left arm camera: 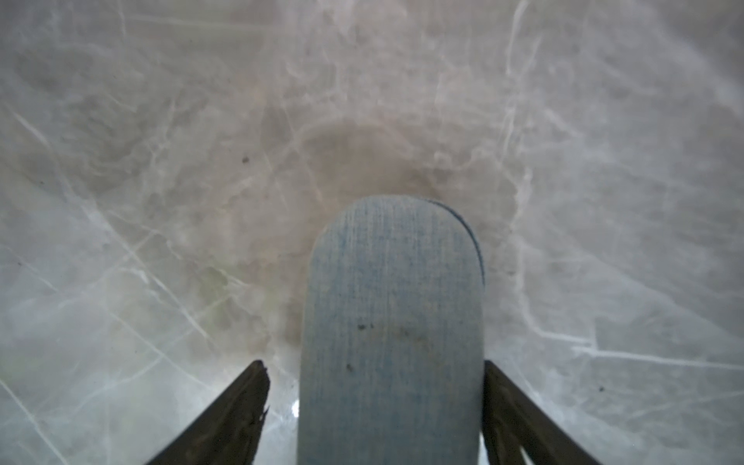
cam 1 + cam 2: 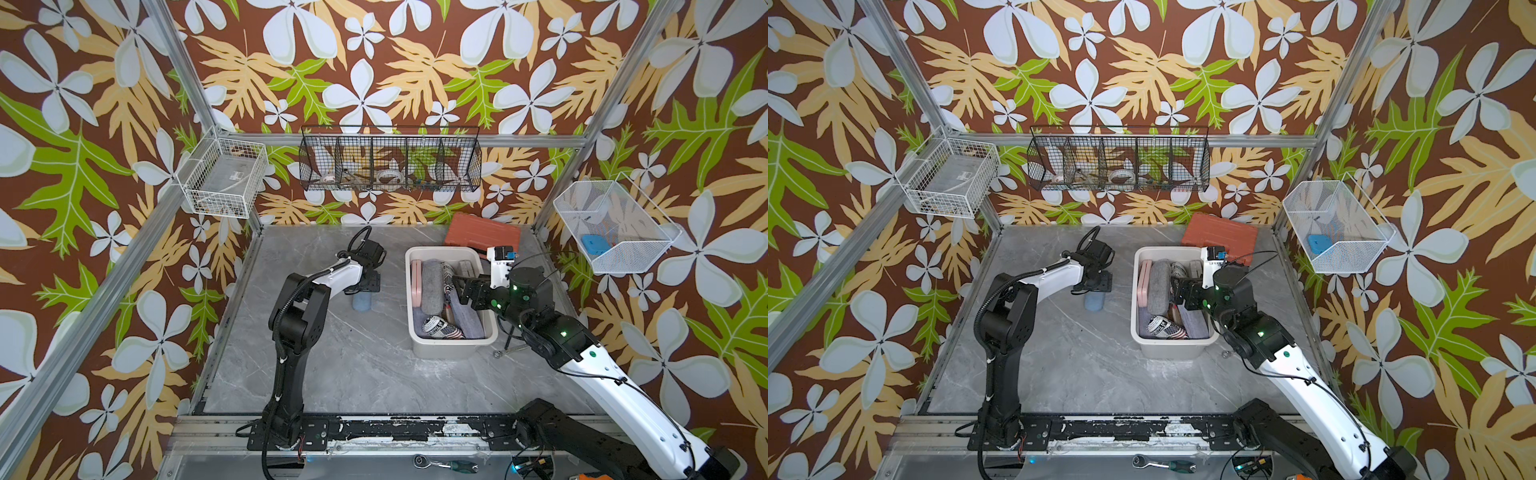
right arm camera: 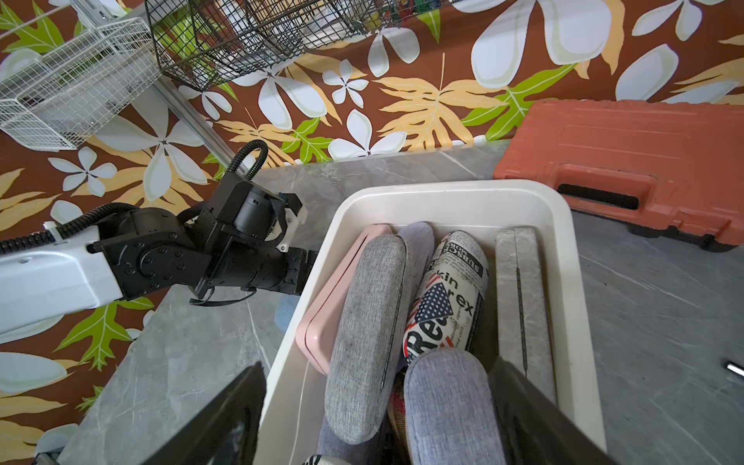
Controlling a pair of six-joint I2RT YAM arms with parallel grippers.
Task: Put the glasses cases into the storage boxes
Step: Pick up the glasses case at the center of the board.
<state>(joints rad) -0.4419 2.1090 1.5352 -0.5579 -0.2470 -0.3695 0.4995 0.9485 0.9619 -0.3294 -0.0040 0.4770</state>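
A light blue glasses case (image 2: 361, 302) (image 2: 1093, 302) lies on the marble table, left of the storage box. My left gripper (image 2: 366, 286) hangs right over it. In the left wrist view the case (image 1: 390, 322) sits between the open jaws of the left gripper (image 1: 375, 366); one finger (image 1: 507, 402) is at its edge and a gap shows on the other side. The cream-white storage box (image 2: 451, 351) (image 3: 443, 191) holds a pink case (image 3: 322, 318), a grey one (image 3: 366, 322), a newspaper-print one (image 3: 447, 298) and a lavender one (image 3: 447, 402). My right gripper (image 3: 378, 366) (image 2: 462, 286) hovers wide open above them.
An orange-red tool case (image 2: 482, 232) lies behind the storage box. A small wrench (image 2: 505, 352) rests on the table by the box's right front corner. Wire baskets hang on the walls: white (image 2: 224, 178), black (image 2: 390, 160), white mesh (image 2: 611, 224).
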